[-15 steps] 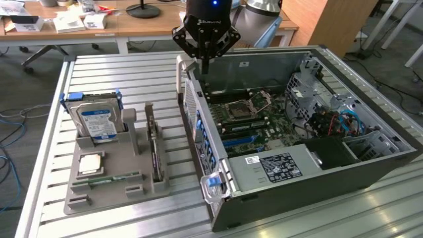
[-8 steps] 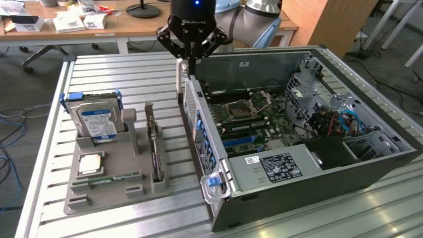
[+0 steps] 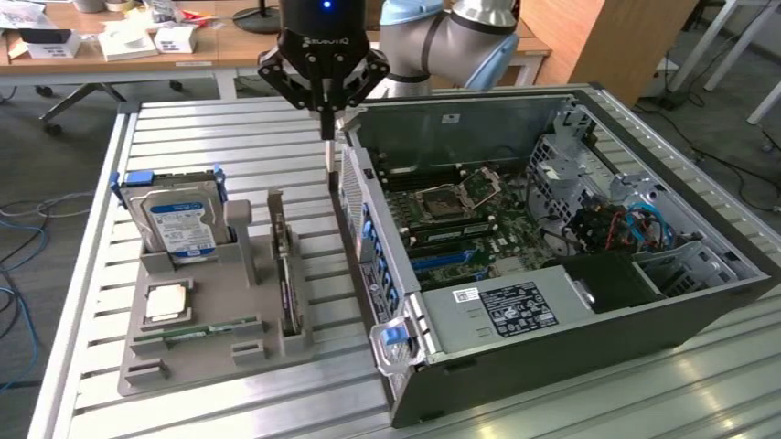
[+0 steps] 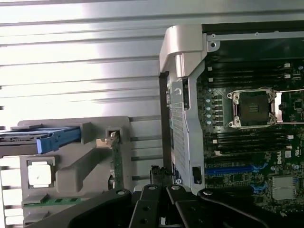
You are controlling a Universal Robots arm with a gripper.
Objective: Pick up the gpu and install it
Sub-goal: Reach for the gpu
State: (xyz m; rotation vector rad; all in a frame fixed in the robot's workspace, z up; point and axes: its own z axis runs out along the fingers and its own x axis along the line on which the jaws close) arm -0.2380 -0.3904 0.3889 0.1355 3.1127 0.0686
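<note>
**Gripper closed and empty above the case's edge; gpu in its tray**

A slatted metal table (image 3: 208, 128) carries everything. On the exterior view's right lies an open computer case (image 3: 683, 302) with its motherboard (image 3: 470, 219) exposed. Just beside it, on the exterior view's left, sits a grey holder tray (image 3: 183, 366). A hard drive (image 3: 179, 224) in a blue caddy stands upright at the tray's far end. The gpu (image 3: 288, 274) stands on edge in the slot along the tray's right side, closest to the case, and nothing touches it. A CPU (image 3: 167, 302) lies flat in the tray's middle, with a green RAM stick (image 3: 196, 331) just nearer the camera. The gripper (image 3: 327, 128) hangs over the far end of the gap between tray and case, its fingers pressed together. It seems to hold nothing, though the tips are thin and hard to read.
</note>
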